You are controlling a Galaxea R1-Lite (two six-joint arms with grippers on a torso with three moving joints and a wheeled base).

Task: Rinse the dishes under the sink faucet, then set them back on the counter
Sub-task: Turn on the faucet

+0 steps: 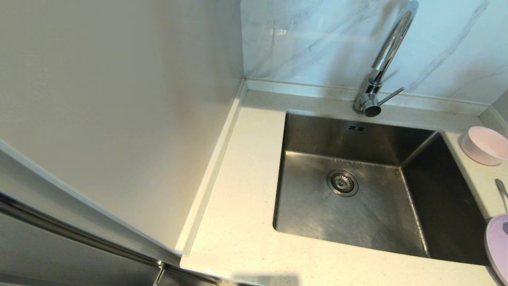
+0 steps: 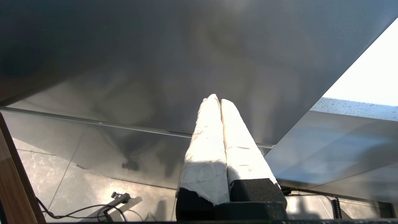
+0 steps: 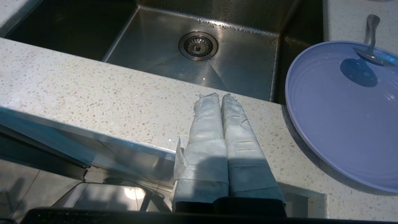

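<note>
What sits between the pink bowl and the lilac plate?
A small shiny metal spoon lies on the speckled cream counter between the pale pink round bowl and the flat lilac plate, per head view.

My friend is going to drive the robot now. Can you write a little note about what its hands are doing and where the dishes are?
Left hand: shut, empty, parked low beside the cabinet front, away from the sink.
Right hand: shut, empty, over the counter's front edge, near the plate.
Pink bowl, spoon and lilac plate all sit on the counter, right of the sink; the spoon's bowl end rests on the plate's rim.
The sink holds no dishes; no water can be seen running from the faucet.
Done: cannot tell whether anything has been rinsed.
Left: if not, rinse each dish and return it.
</note>
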